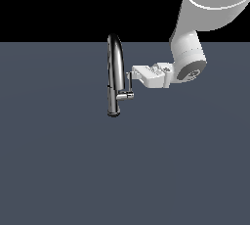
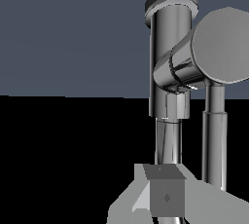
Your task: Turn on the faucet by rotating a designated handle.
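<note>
Exterior view shows the chrome faucet upright on the slate-blue floor, its handle touching the end effector, whose finger spread I cannot tell.

— What sort of place is shown?

— A simulated test scene, not a furnished room. A flat, untextured slate-blue floor is seen running to a straight horizon, and only a plain black backdrop is rendered above it.

— What marks it as a robot setting?

— A chrome gooseneck faucet is set directly on the floor, with no sink or counter to be seen around it. A white Panda arm is reached in from the exterior view's right. Smooth, computer-rendered surfaces are seen in the wrist view too.
</note>
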